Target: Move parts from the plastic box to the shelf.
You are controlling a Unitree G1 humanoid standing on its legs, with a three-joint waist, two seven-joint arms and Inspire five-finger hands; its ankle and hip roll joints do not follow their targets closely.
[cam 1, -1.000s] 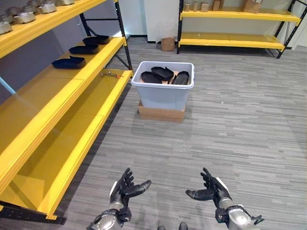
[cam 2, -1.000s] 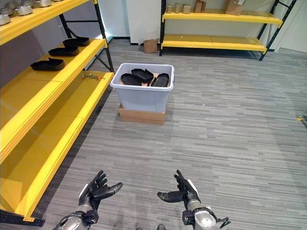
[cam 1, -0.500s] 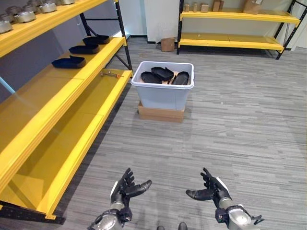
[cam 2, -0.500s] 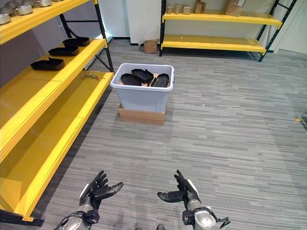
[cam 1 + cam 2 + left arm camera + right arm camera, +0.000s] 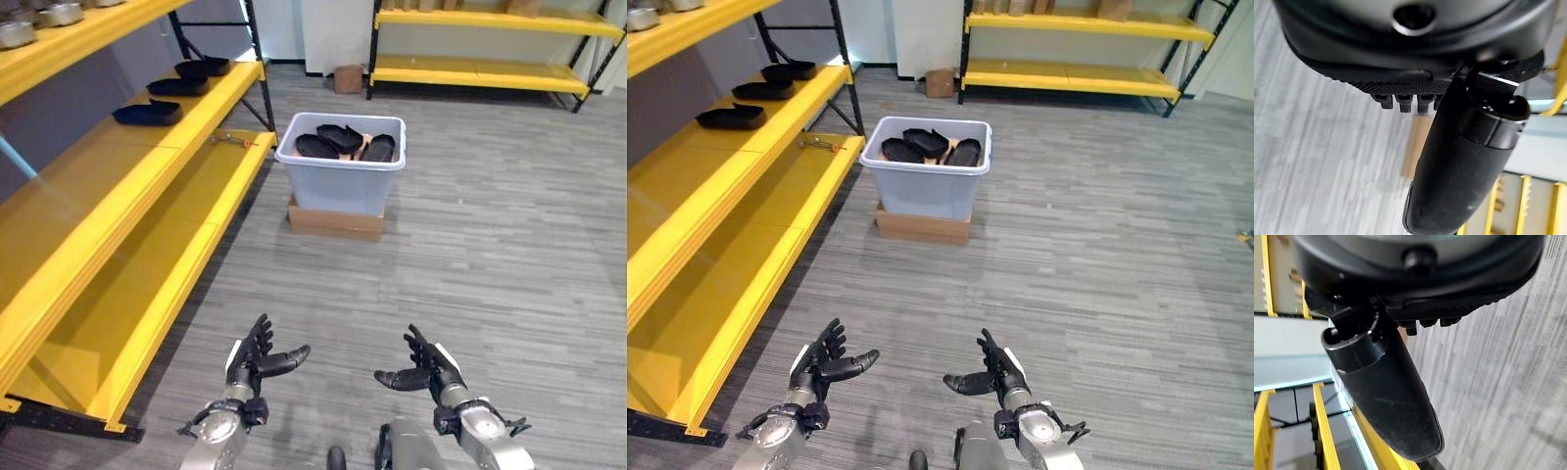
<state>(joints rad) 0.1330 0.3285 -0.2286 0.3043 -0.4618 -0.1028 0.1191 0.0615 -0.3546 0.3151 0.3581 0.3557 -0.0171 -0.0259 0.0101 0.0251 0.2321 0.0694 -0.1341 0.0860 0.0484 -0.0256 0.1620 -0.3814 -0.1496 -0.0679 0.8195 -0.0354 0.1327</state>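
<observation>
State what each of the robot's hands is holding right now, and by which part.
Nothing is held. The left hand and right hand are both open and empty above the floor, well short of the plastic box with its black parts.

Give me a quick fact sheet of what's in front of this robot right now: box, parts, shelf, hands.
plastic box: pale grey, on a flat cardboard box on the floor
parts in box: several black ones
shelf: yellow, on the robot's left
parts on shelf: three black ones in a row
left hand: open, holding nothing
right hand: open, holding nothing
</observation>
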